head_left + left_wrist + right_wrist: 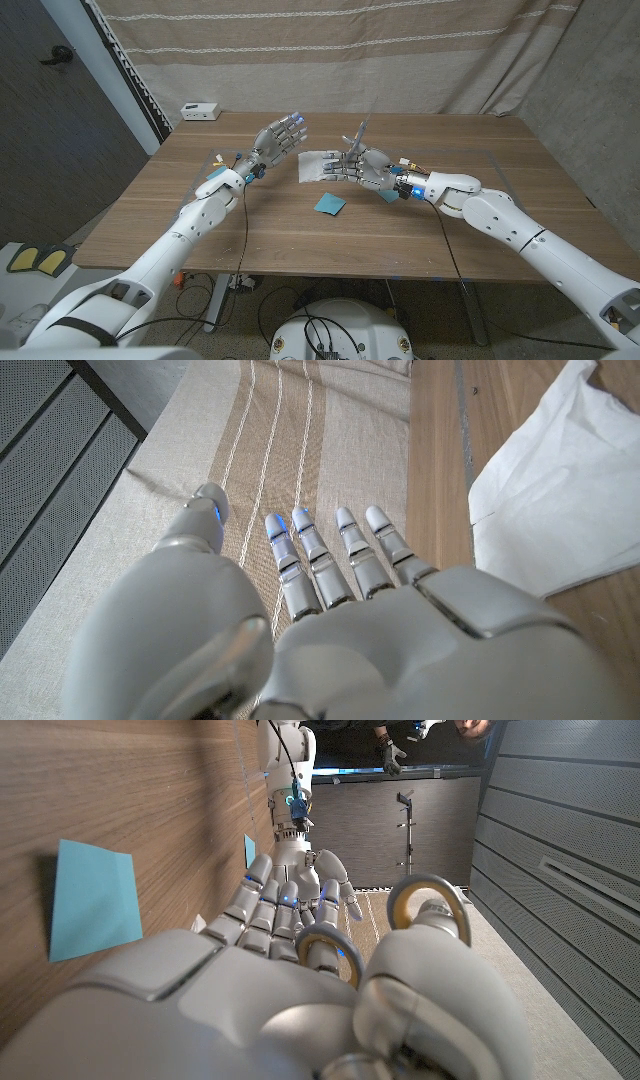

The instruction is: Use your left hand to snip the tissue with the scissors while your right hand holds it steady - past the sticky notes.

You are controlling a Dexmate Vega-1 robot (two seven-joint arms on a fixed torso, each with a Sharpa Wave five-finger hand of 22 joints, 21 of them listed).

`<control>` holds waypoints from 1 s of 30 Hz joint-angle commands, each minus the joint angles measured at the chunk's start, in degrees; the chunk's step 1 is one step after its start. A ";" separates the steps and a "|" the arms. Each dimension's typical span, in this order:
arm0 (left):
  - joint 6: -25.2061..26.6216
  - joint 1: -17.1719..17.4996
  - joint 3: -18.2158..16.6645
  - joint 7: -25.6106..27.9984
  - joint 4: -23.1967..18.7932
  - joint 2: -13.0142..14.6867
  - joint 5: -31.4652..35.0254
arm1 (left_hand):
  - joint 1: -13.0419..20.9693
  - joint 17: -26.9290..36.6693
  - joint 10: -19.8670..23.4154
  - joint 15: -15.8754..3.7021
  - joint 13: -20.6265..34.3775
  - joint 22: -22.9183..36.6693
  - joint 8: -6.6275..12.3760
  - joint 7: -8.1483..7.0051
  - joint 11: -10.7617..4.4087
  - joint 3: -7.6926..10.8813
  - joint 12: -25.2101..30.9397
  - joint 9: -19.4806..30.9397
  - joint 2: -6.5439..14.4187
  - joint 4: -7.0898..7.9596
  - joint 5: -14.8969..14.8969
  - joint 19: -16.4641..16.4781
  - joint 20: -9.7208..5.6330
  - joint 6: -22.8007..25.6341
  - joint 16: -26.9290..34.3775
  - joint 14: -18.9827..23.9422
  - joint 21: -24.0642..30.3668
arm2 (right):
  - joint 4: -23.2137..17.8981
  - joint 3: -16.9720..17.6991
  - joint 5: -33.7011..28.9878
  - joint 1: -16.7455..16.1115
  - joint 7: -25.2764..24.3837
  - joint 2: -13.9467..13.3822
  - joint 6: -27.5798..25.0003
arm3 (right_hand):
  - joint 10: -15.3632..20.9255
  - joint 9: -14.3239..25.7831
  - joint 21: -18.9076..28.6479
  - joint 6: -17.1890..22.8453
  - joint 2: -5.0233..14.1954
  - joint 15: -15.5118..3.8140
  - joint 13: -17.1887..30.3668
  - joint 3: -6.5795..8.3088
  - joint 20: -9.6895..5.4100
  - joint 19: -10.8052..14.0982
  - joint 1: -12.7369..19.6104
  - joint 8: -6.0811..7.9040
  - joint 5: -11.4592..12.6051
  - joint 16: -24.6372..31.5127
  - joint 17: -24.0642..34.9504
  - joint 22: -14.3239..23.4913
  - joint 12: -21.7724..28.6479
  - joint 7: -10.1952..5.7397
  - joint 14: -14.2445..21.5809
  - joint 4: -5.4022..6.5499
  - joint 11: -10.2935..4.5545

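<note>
- Wooden table [420,240]: brown top in head view, with a striped beige curtain [330,50] hanging behind its far edge.
- Right hand [362,165]: over the table's middle, reaching toward the left. It holds the scissors [358,135]. In the right wrist view the metal finger loops [428,905] sit around the thumb and one finger; blades point up and away in head view. The task names the left hand for the scissors; the frames show them in the right.
- Left hand [279,137]: raised above the table just left of the tissue, fingers straight and spread, holding nothing. Left wrist view shows the fingers [352,555] extended toward the curtain, apart from the tissue edge [550,490].
- Tissue [318,165]: white sheet lying on the table between the two hands, somewhat rumpled. Its right edge is under or touching the right hand; cannot tell whether the hand presses on it.
- Small white box [200,110]: at the table's far left corner, well apart from both hands.
- Sticky notes [329,204]: teal square lying flat on the table, nearer the robot than the tissue and apart from it. Seen as a blue square [92,900] on the wood in the right wrist view.
</note>
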 commanded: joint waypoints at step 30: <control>-4.31 -0.28 1.24 8.13 -3.17 5.83 9.91 | -0.91 0.31 -0.48 -7.45 0.31 -0.09 0.27 -0.21 -0.11 -0.28 0.23 0.29 0.19 -0.01 0.22 0.33 -0.07 -0.15 0.37 -0.66 -0.05 | 2.83 -0.90 0.78 2.51 6.38 0.64 -0.34 | -3.43 1.37 0.42 -6.88 0.75 2.70 10.55 0.21 0.99 -2.20 1.32 -2.24 0.81 -1.28 2.14 0.26 7.47 6.17 -3.17 -1.35 2.47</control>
